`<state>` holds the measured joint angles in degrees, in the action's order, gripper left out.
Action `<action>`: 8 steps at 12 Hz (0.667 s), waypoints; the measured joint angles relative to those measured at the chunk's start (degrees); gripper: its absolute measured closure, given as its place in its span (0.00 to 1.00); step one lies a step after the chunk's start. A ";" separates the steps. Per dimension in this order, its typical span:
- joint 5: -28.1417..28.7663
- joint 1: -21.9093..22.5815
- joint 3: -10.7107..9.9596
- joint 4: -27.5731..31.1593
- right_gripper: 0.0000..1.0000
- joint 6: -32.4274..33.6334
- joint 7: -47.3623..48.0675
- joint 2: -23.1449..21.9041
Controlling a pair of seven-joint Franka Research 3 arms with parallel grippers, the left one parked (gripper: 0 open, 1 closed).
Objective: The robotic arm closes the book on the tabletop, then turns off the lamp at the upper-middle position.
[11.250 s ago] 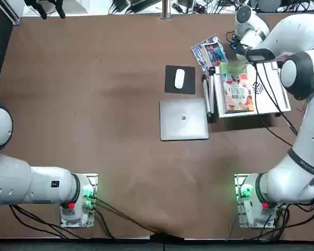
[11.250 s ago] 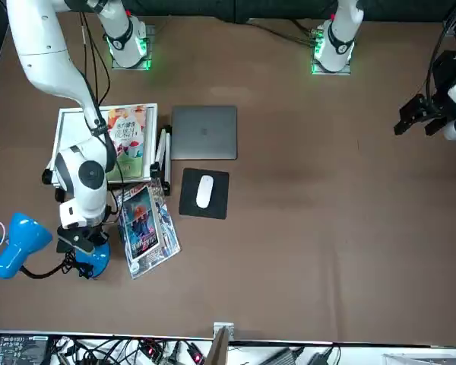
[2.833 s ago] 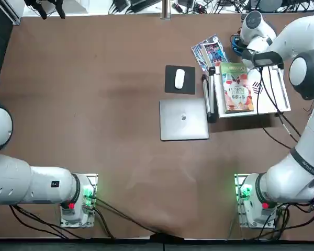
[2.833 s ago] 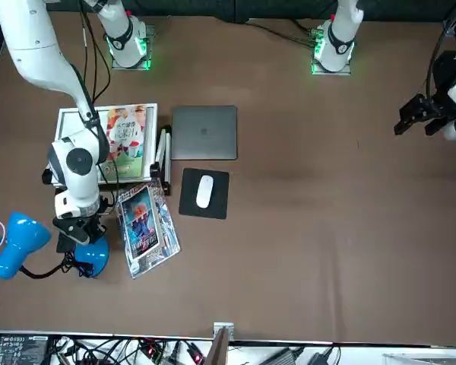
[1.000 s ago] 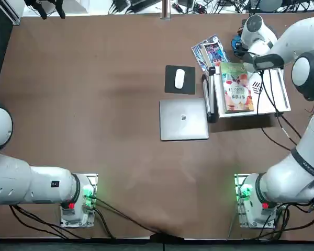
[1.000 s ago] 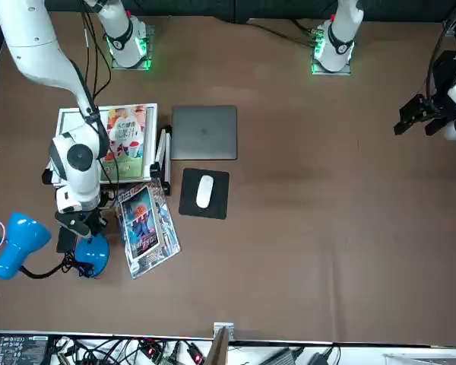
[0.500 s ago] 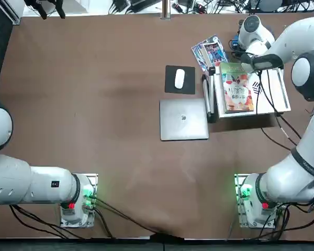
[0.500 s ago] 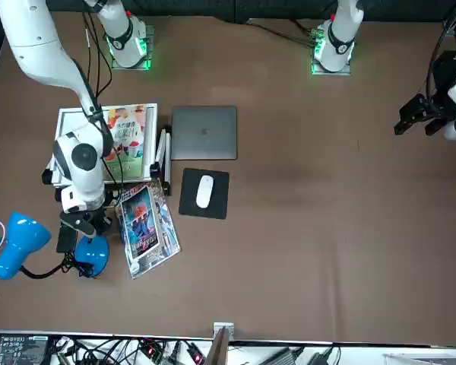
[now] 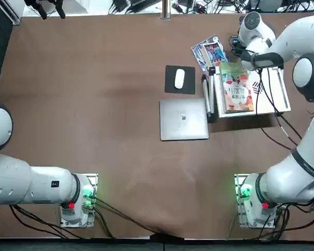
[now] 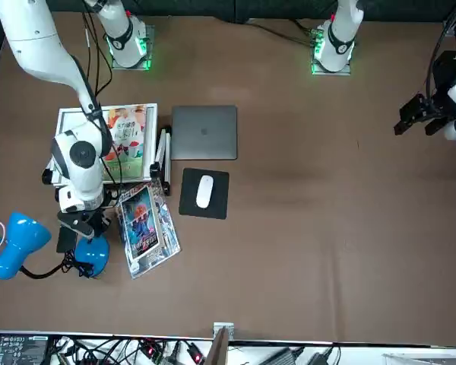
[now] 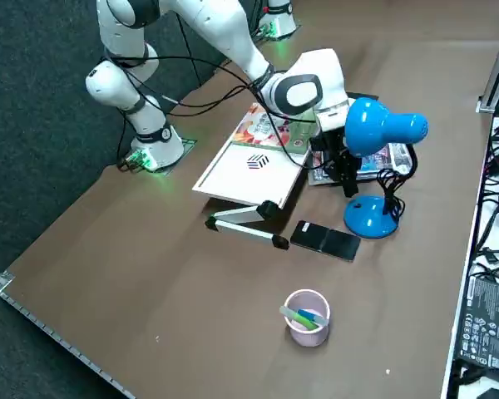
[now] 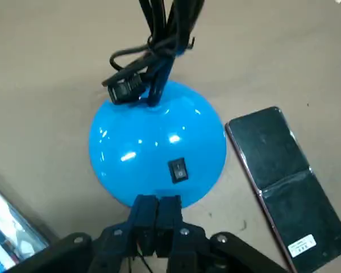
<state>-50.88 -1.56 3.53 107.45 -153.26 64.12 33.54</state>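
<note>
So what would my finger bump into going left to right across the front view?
Blue lampshade, right gripper over the lamp's blue base, glossy magazines, white mouse.

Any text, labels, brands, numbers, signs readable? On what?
No words readable for certain.
Striped sign: white board.
Small logo: laptop.
Too small or blurred: book cover, magazines, phone sticker, lamp switch marks.
Right gripper: shut, by lamp base.
</note>
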 joint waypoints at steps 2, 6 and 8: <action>0.00 -0.12 0.00 -0.37 0.99 0.02 -0.87 -0.32; 0.00 -0.97 0.00 -1.66 0.99 0.05 -3.41 -0.33; 0.00 -1.28 0.00 -2.14 0.99 0.05 -4.01 -0.13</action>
<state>-50.88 -2.84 3.53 105.31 -153.21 60.11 33.41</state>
